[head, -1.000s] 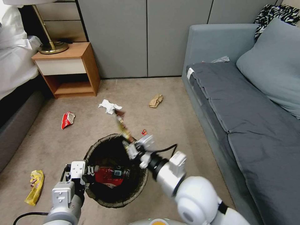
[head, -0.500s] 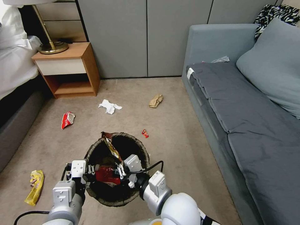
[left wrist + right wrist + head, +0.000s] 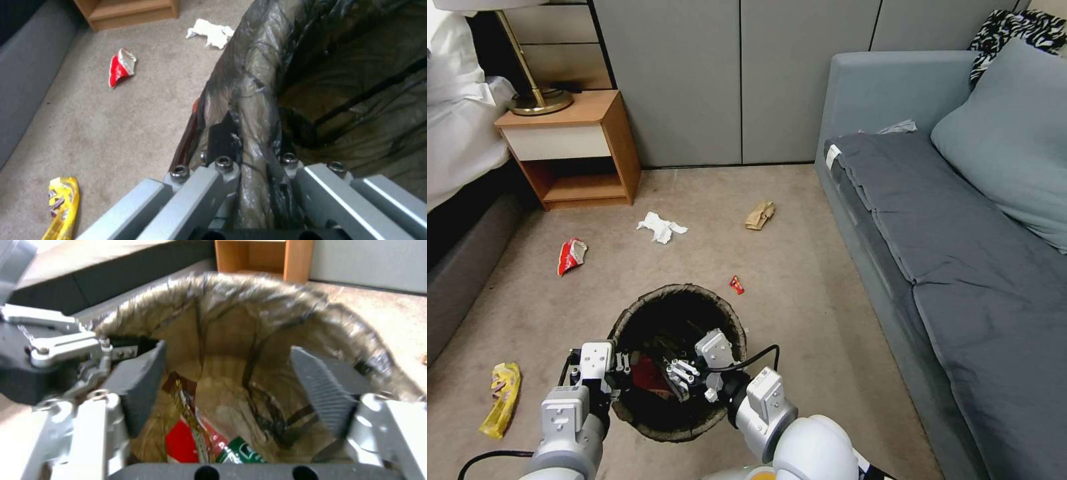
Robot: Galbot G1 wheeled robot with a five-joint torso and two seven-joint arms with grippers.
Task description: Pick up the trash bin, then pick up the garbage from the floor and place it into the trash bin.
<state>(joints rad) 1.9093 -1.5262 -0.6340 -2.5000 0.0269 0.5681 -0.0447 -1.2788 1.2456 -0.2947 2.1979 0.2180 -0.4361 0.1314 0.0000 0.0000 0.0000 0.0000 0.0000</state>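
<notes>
Whereas 1.0 s ago the right gripper (image 3: 679,380) stood over the far rim of the trash bin (image 3: 627,317) with a long dark-and-gold wrapper pinched upright, and 0.5 s ago that wrapper leaned across the bin mouth, it now lies inside the bin. In the right wrist view the wrapper (image 3: 189,406) rests against the liner wall atop a red packet (image 3: 182,443), clear of both pads. Judgement: release made, one more item of garbage accounted for.

Right gripper: inside the bin mouth, jaws wide apart, holding nothing; ribbed pads (image 3: 322,390) well apart, w/ bare liner between them.

Left gripper (image 3: 617,367): clamped on the bin's near-left rim; in the left wrist view the liner-wrapped rim (image 3: 253,126) passes between its fingers. Bin is carried low in front of the robot.

Outstanding on the carpet: red-and-white packet (image 3: 570,255), white tissue (image 3: 660,227), brown paper (image 3: 760,215), small red scrap (image 3: 736,285) just beyond the bin, yellow wrapper (image 3: 502,399) to the left. Task approx. part done; five items remain.
</notes>
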